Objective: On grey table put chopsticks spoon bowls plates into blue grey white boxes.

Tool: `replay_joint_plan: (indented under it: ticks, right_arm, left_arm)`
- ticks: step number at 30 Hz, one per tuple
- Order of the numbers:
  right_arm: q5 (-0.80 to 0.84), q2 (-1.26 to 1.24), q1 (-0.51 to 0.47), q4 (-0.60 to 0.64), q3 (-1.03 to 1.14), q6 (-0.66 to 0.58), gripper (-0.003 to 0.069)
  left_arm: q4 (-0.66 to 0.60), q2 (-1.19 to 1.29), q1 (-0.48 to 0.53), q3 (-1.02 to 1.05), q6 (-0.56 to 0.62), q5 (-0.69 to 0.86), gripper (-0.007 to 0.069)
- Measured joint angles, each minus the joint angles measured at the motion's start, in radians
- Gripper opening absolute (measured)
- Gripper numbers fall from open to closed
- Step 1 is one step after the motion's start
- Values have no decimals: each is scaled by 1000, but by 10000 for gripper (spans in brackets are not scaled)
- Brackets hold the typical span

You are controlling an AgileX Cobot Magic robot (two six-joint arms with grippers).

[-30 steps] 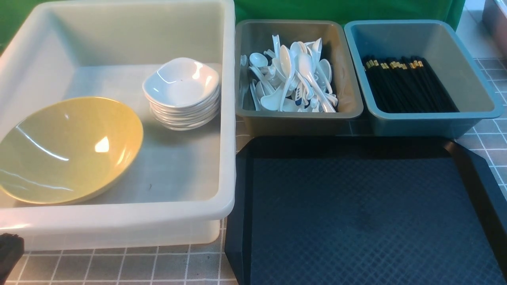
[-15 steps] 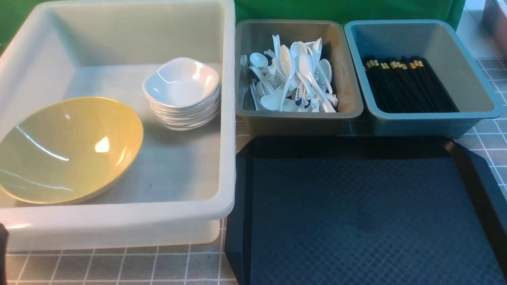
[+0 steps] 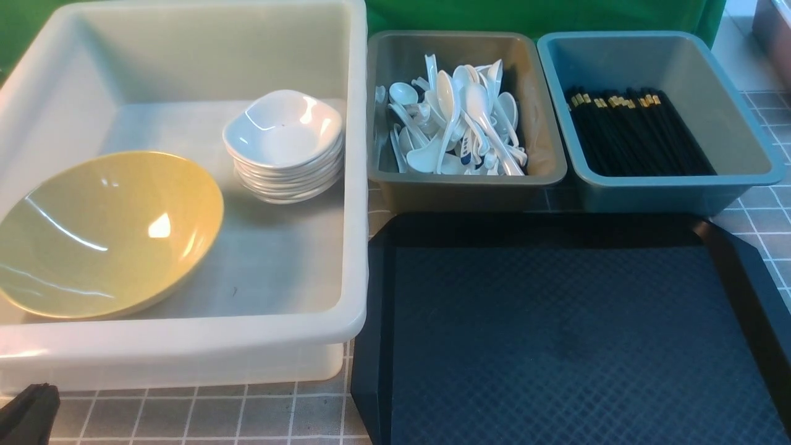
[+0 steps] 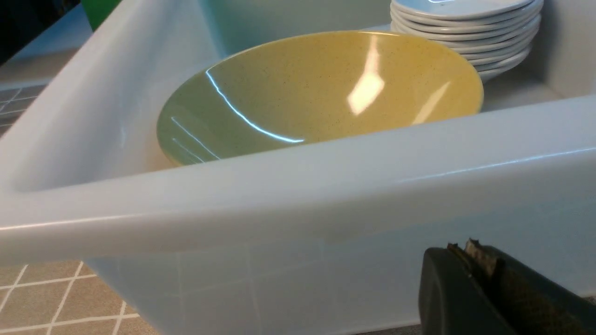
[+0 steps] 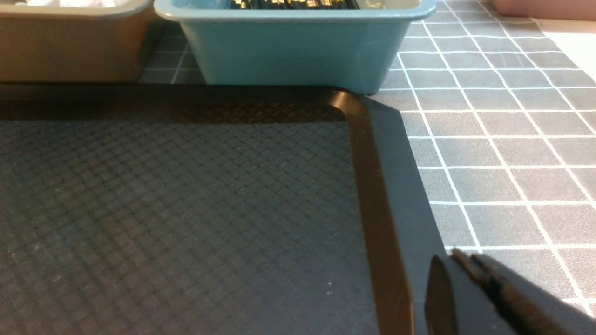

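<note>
Over the last second we see only one change: a dark shape at the near left corner of the white tub (image 3: 355,185) slipped almost out of the front view and has now come back, lower and closer to us. We take it for the left gripper (image 3: 28,414), though so little of it shows there that we cannot be sure. Nothing inside the boxes has moved.

To us that means the sorting looks finished. The yellow bowl (image 3: 108,232) lies tilted in the tub's near left part, the stack of white plates (image 3: 284,145) sits beyond it toward the tub's right wall, the spoons (image 3: 457,123) fill the grey bin (image 3: 463,185) just right of the tub, and the chopsticks (image 3: 636,130) lie in the blue bin (image 3: 680,191) further right. The black tray (image 3: 556,334), in front of the two bins, holds nothing, and the grey table (image 3: 247,414) shows no stray pieces.

The wrist views add what the front cannot. The left one shows the left gripper pressed closed and holding nothing, low outside the tub's near wall. The right one shows the right gripper (image 5: 461,265), absent from the front view, likewise closed and empty, over the tray's right rim.
</note>
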Motion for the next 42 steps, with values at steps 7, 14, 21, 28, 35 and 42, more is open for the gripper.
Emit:
replay_joint_plan:
  ticks: [7,14,21,28,35,42]
  right_arm:
    - [0,0,0,0,0,0,25]
    - [0,0,0,0,0,0,34]
    - [0,0,0,0,0,0,41]
    - [0,0,0,0,0,0,49]
    - [0,0,0,0,0,0,55]
    - [0,0,0,0,0,0,61]
  left_arm:
    - [-2,0,0,0,0,0,-11]
    - [-2,0,0,0,0,0,-11]
    - [-2,0,0,0,0,0,-11]
    - [-2,0,0,0,0,0,-11]
    - [-2,0,0,0,3,0,-11]
    - [-2,0,0,0,3,0,-11]
